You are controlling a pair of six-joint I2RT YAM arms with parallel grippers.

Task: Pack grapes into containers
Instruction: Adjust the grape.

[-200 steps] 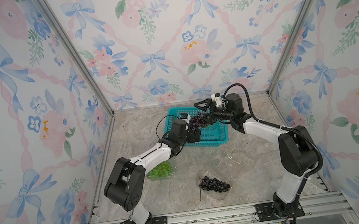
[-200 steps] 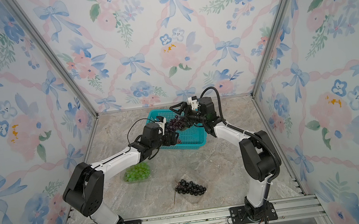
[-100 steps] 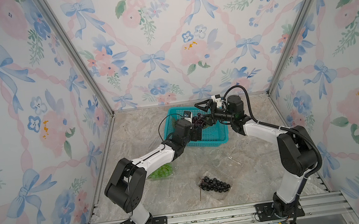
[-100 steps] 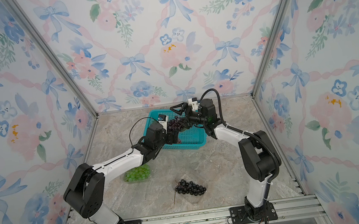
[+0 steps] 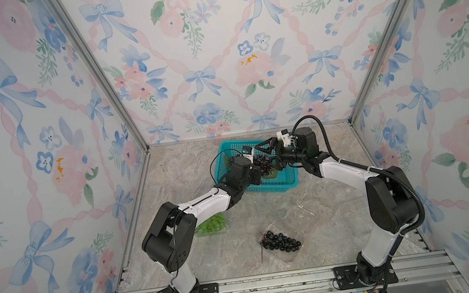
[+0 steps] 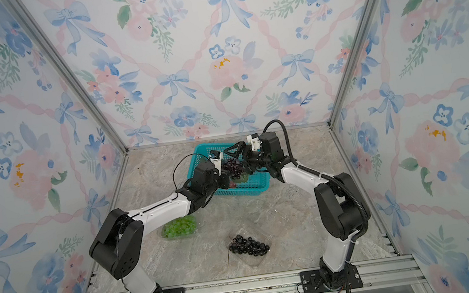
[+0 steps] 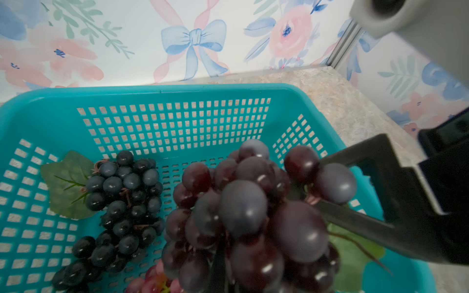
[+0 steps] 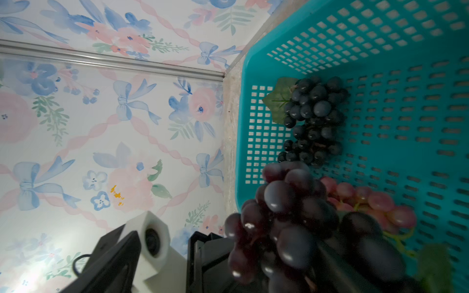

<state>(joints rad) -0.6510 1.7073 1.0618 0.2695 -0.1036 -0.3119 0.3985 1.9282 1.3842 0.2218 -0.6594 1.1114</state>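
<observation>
Green grapes (image 5: 210,223) in top views only

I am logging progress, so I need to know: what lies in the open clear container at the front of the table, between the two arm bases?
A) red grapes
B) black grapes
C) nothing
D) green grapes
B: in a top view, black grapes lie in the open container at the front; the green grapes lie apart, by the left arm.
</observation>
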